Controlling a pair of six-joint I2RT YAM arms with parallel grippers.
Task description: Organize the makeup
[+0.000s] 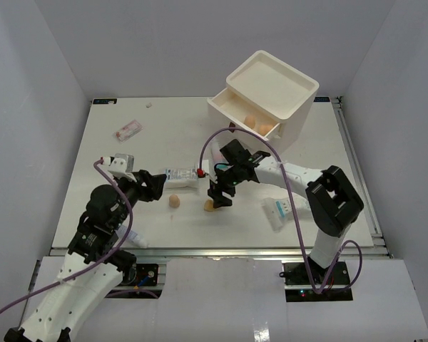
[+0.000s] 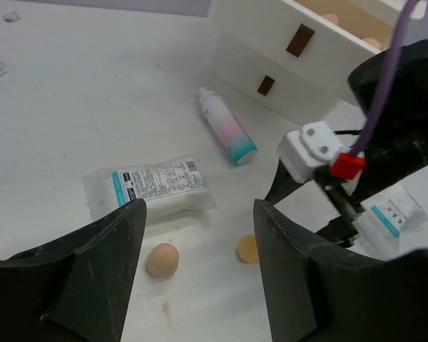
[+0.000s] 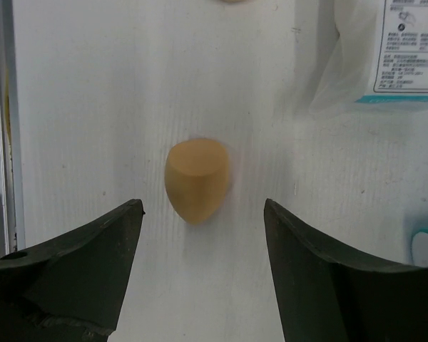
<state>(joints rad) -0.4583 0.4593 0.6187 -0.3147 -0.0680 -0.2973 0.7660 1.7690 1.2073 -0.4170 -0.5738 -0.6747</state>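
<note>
Sponges (image 1: pixel 174 201) (image 1: pixel 209 205): two on table (image 1: pixel 164 139), two in drawer (image 1: pixel 217 112); left end effector (image 2: pixel 198 278), right end effector (image 3: pixel 203 271) spread, empty.

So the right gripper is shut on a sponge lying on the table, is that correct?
Not quite. The right gripper is open, not shut. The right wrist view shows the sponge lying on the table with a clear gap on each side.

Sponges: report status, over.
Left gripper open, empty. Right gripper open, poised over one tan sponge. Another sponge loose on table, two sponges in open drawer. Path clear.
</note>
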